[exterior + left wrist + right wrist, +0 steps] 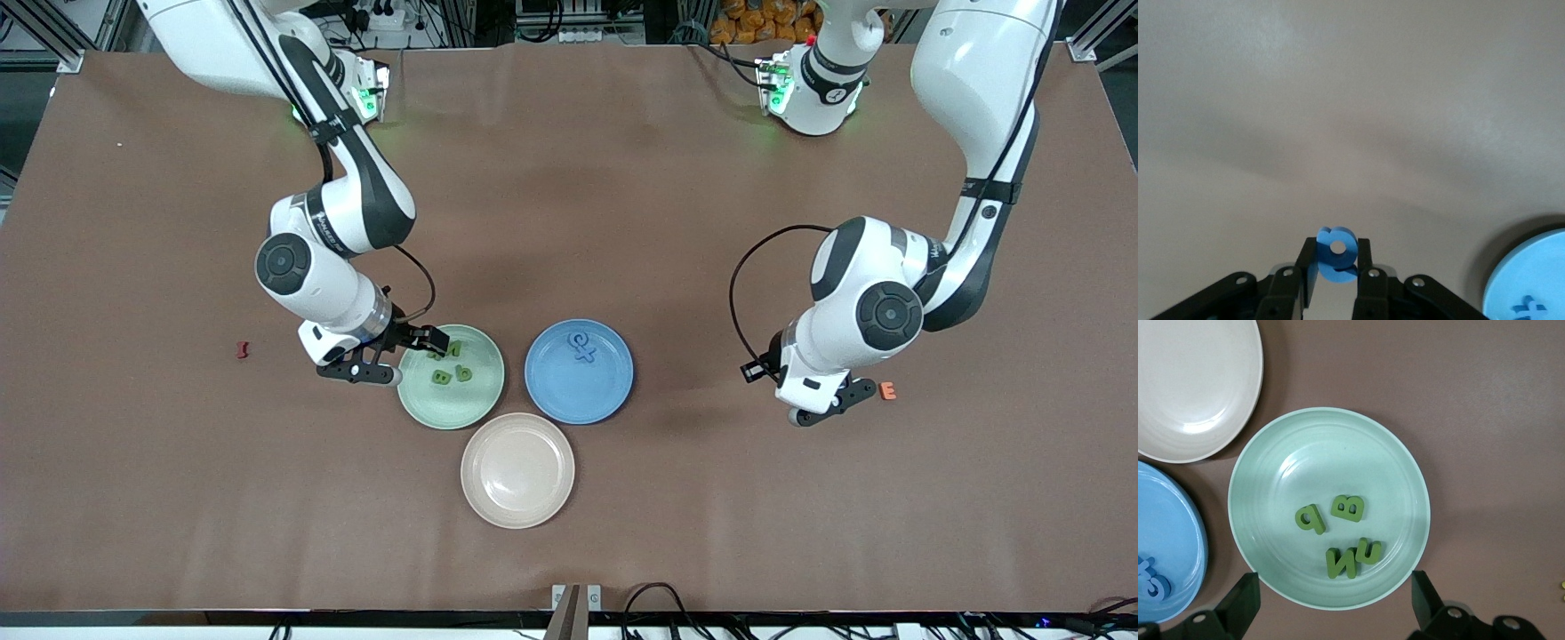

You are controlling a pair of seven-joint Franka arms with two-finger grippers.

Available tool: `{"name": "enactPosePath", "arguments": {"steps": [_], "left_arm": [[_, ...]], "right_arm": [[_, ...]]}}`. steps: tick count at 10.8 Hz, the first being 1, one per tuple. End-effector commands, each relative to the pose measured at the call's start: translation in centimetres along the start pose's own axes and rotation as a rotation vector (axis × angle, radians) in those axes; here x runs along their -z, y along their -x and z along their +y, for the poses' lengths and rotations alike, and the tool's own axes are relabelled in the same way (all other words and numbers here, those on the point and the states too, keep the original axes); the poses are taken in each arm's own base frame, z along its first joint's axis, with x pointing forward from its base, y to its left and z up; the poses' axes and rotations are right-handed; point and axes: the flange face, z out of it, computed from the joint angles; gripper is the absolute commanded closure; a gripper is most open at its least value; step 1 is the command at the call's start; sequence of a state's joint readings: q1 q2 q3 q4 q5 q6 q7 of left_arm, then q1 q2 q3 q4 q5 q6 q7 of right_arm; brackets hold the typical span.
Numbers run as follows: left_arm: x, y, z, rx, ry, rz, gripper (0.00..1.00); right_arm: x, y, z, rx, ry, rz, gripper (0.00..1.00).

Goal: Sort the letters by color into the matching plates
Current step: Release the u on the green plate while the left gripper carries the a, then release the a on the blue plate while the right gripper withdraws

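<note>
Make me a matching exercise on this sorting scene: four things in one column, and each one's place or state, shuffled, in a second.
Things:
1. green plate
2. blue plate
3. beige plate
4. left pincer

Places or states:
A. holds no letters
B. shut on a blue letter
C. holds four green letters, with the open right pincer at its rim
D. holds two blue letters

Pairs: 1-C, 2-D, 3-A, 4-B
</note>
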State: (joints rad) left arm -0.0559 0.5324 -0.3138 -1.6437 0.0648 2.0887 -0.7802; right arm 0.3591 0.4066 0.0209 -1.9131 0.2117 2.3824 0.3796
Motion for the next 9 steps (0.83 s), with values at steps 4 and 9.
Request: {"name": "enactPosePath", "arguments": {"steps": [4,9], "left_arm": [[5.2,0.8,2.0,0.029,0.026,0.089,1.00],[2.6,5.6,7.6,0.076,0.023,0.077,1.00]], "right_arm": [[1.7,-2.8,4.2,0.142,0.032,0.017,0.00],[4.6,-6.9,12.8,0.272,0.068,0.031,0.00]]}}
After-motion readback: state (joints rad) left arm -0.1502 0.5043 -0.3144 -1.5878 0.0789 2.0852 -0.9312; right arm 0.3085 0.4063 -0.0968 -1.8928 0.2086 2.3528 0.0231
